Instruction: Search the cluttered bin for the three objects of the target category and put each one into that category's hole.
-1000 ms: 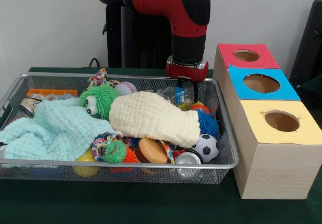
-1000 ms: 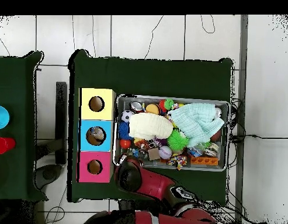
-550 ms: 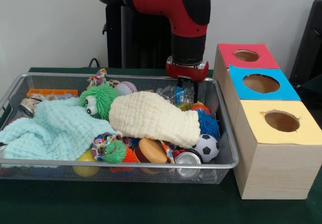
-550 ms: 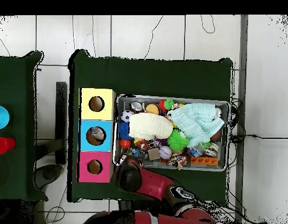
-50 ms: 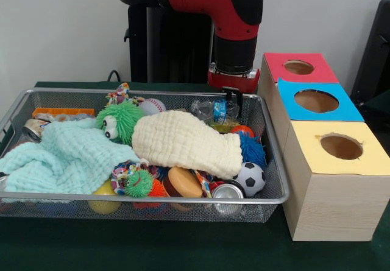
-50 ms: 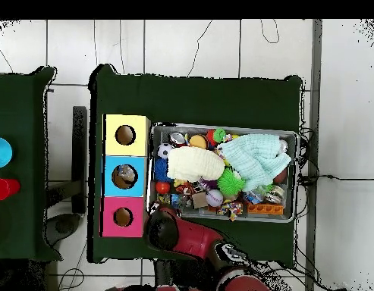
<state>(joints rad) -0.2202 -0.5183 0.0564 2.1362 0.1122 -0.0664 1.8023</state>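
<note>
Your claw [image 5: 232, 93] hung over the far right corner of the wire bin [image 5: 275, 192], above a clear plastic bottle; I could not tell whether it was open or closed. The bin held cloths, balls and a can. The box [image 5: 329, 198] with three holes stood just beside the bin on the worktop [image 5: 152, 246].

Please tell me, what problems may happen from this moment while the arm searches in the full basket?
1. The cream cloth and the mint cloth cover much of the wire bin, so target objects may stay hidden under them.
2. The gripper is above a crinkly plastic bottle by the bin's far corner; it could snag the bottle or strike the rim.
3. The soccer ball and can may roll if pushed.
</note>
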